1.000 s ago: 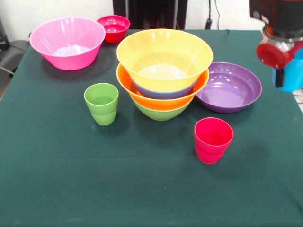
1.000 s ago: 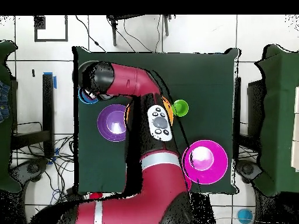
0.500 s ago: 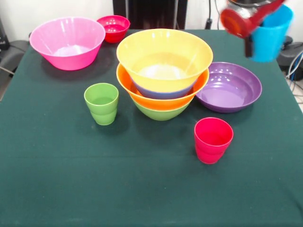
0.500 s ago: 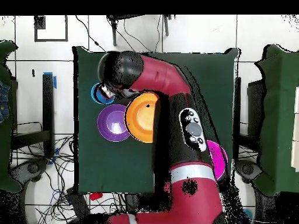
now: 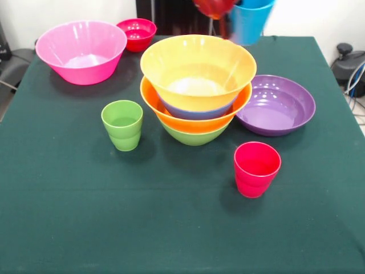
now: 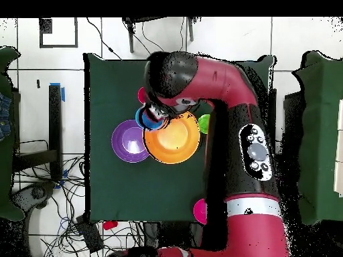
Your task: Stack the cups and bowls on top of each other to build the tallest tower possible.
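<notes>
Dark green cloth covers the table, with white wall and a black stand behind.

Item: the tower. Nested pile near the table's middle; green bowl as base, an orange bowl in it, a blue bowl showing only as a thin band, and a large yellow-orange bowl on top, open side up. Each sits inside the one below, which keeps the pile steady but adds little height per piece.

Item: light blue cup. Held in the air at the top of the front view, above the near right side of the tower's rim, upright, mouth up.

Item: gripper. Only its red lower part shows, blurred; it is clamped on the blue cup's side, carrying it. From overhead the arm arches over the table and the cup sits at the top bowl's edge, toward the purple bowl; judged to be on its way to the top bowl.

Items loose on the cloth: green cup beside the tower; red cup nearer the camera; purple bowl, its rim just beside the tower; pink bowl and small red bowl at the far corner, well apart from the tower.
</notes>
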